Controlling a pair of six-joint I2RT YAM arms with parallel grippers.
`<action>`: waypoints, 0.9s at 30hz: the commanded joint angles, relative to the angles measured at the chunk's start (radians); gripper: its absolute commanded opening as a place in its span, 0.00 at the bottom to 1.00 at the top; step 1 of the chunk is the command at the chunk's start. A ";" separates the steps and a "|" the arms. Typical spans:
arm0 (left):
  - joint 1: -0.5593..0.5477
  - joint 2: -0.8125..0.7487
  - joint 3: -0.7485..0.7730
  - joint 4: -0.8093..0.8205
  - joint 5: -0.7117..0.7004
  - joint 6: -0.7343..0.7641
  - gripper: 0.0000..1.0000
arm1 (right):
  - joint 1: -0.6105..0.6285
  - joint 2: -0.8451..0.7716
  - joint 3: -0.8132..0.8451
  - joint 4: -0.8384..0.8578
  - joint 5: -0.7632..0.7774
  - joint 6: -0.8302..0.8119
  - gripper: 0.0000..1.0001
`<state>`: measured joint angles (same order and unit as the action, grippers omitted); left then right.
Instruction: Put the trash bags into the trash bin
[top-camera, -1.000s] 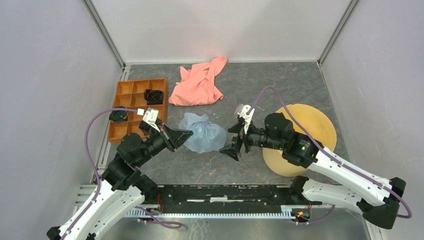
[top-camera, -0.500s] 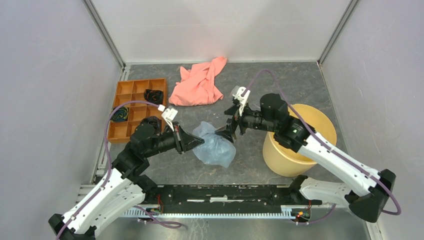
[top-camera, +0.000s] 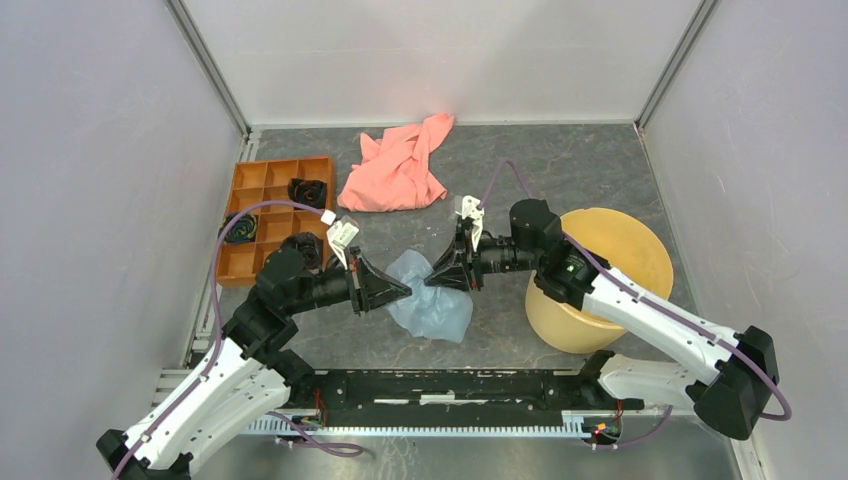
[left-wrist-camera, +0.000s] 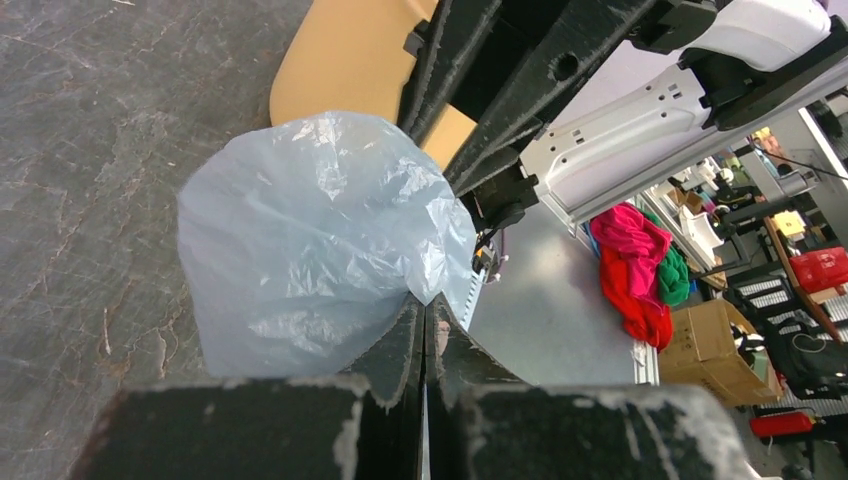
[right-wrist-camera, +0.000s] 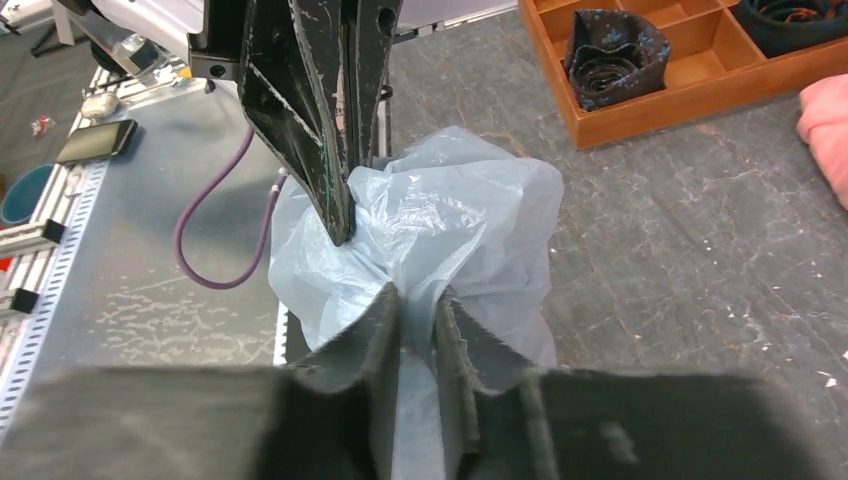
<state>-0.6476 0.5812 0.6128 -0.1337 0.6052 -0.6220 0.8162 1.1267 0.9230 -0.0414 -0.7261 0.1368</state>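
The trash bag (top-camera: 432, 305), a crinkly pale blue film, hangs bunched between both grippers over the table's middle. My left gripper (top-camera: 403, 290) is shut, pinching the bag's edge (left-wrist-camera: 320, 230) at its fingertips (left-wrist-camera: 427, 300). From the right, my right gripper (top-camera: 434, 279) has its jaws nearly together, a fold of the bag (right-wrist-camera: 450, 215) running down between its fingers (right-wrist-camera: 415, 295). The left gripper's dark fingers (right-wrist-camera: 310, 120) show just beyond the bag in the right wrist view. The cream trash bin (top-camera: 565, 325) stands right of the bag, under the right forearm, and shows again as the bin (left-wrist-camera: 340, 60) in the left wrist view.
A salmon-pink cloth (top-camera: 395, 170) lies at the back centre. An orange compartmented tray (top-camera: 262, 178) with dark coiled items (top-camera: 307, 192) sits at the left by the wall. Enclosure walls stand on the left, back and right.
My right gripper moved slightly left at the bag's right edge and closed on it. The left gripper carried the bag right, towards the middle, and stayed shut.
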 joint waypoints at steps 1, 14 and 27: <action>-0.003 -0.012 0.044 -0.002 -0.032 0.063 0.02 | -0.012 -0.050 -0.031 0.114 0.054 0.063 0.13; -0.003 -0.154 0.025 -0.140 -0.408 -0.255 1.00 | -0.016 -0.225 -0.155 0.210 0.633 0.411 0.00; -0.004 -0.124 -0.213 0.408 -0.224 -0.488 1.00 | -0.015 -0.228 -0.216 0.490 0.557 0.717 0.00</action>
<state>-0.6479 0.4126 0.3904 0.0227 0.3161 -1.0218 0.8028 0.8825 0.7044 0.3134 -0.1326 0.7513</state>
